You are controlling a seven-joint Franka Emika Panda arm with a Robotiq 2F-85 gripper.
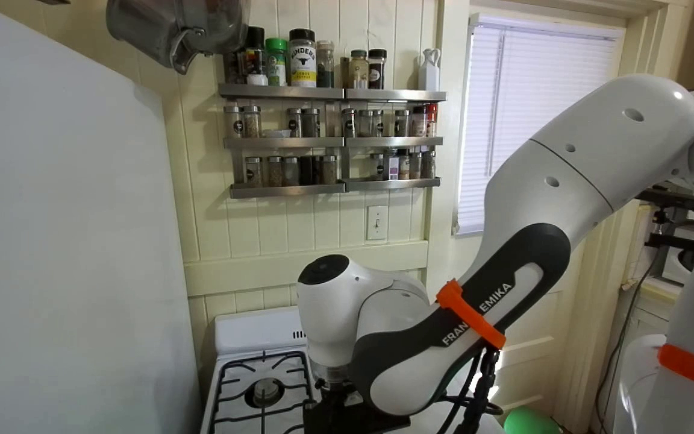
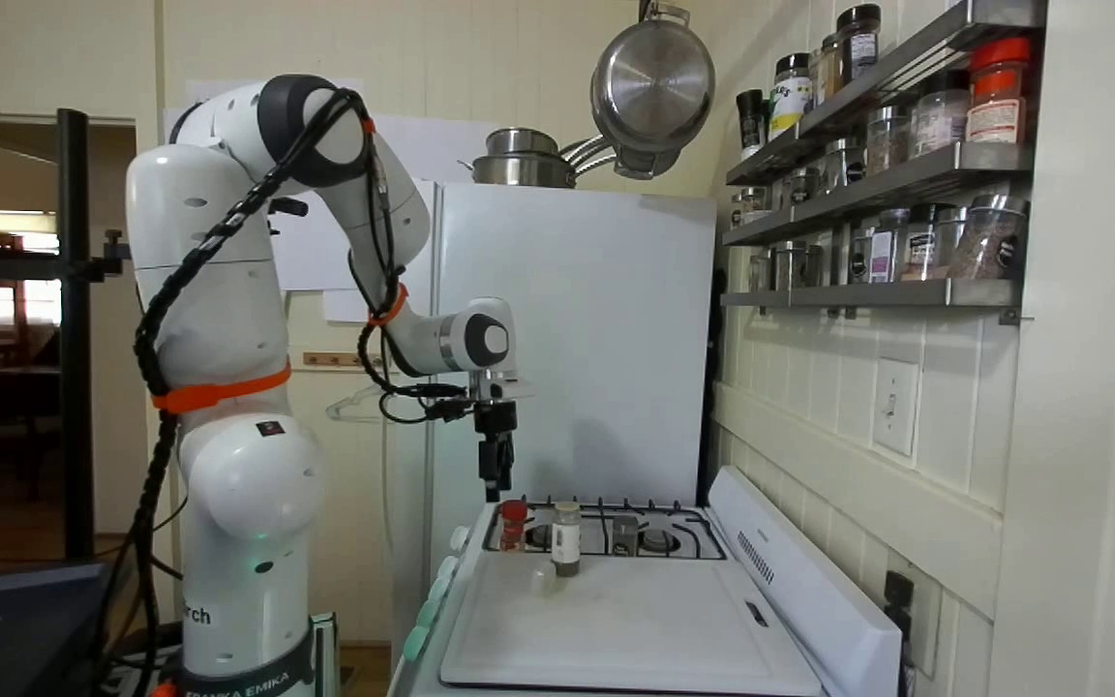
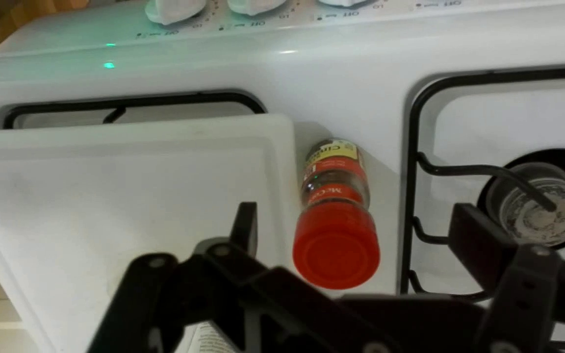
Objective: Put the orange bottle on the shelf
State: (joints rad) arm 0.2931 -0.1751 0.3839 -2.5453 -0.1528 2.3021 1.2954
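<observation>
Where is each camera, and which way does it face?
Exterior view: beside the refrigerator, facing the spice rack; much of the arm shows.
Exterior view: across the stove from the refrigerator, facing it; arm and gripper show.
Wrist view: above the cinnamon bottle, facing down; gripper fingers show.
Both exterior views share spice rack and stove.

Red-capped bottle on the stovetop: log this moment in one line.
gripper: open, holding nothing; red-capped bottle: upright on stovetop; wall shelf: bears spice jars; status: bottle not yet shelved
</observation>
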